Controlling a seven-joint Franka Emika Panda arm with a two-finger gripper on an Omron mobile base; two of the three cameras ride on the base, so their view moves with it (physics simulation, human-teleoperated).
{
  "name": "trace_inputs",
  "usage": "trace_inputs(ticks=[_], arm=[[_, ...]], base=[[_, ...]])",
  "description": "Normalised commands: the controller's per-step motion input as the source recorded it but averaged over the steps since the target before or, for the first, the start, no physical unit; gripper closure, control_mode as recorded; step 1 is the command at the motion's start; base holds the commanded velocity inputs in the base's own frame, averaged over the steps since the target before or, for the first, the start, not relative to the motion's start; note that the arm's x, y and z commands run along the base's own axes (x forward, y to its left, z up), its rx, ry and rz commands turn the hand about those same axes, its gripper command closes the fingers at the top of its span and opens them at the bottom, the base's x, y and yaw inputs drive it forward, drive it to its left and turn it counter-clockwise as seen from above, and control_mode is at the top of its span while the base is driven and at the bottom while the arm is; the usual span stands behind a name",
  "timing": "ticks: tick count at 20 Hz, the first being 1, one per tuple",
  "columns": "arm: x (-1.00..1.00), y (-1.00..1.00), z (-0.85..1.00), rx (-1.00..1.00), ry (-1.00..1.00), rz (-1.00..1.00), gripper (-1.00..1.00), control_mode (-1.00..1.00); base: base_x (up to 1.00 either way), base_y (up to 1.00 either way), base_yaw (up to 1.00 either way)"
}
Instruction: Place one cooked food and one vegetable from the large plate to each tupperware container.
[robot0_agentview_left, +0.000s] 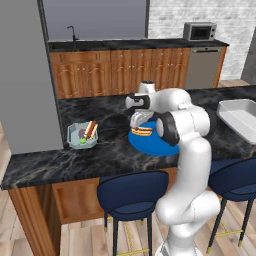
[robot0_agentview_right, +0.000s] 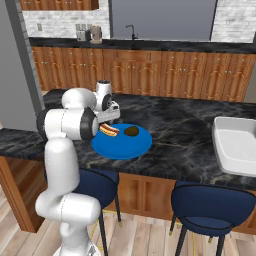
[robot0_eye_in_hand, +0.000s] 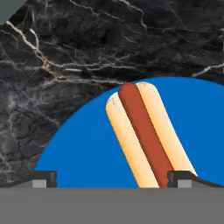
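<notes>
Gripper (robot0_eye_in_hand: 112, 179) jaws wide, empty, hovering over large plate (robot0_eye_in_hand: 83, 153); hot dog (robot0_eye_in_hand: 146, 135) lies just ahead, off-centre toward one fingertip, long axis skewed to jaw line; needs centring before closing

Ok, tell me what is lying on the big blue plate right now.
On the large plate lie a hot dog and a dark rounded food item. The arm covers the plate's left edge in the right base view, so anything there is hidden.
</notes>
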Motion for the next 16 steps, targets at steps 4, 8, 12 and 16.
trace_inputs(ticks=[4, 8, 12, 16], arm=[[0.41, -0.03, -0.32, 0.00, 0.01, 0.16, -1.00, -1.00], [0.33, 0.00, -0.42, 0.00, 0.00, 0.13, -1.00, -1.00], [0.19, 0.00, -0.42, 0.00, 0.00, 0.07, -1.00, -1.00], [0.00, 0.01, -0.49, -0.03, 0.10, 0.00, -1.00, -1.00]], base=[[0.00, 0.00, 0.00], [0.00, 0.00, 0.00], [0.00, 0.00, 0.00], [0.00, 0.00, 0.00]])
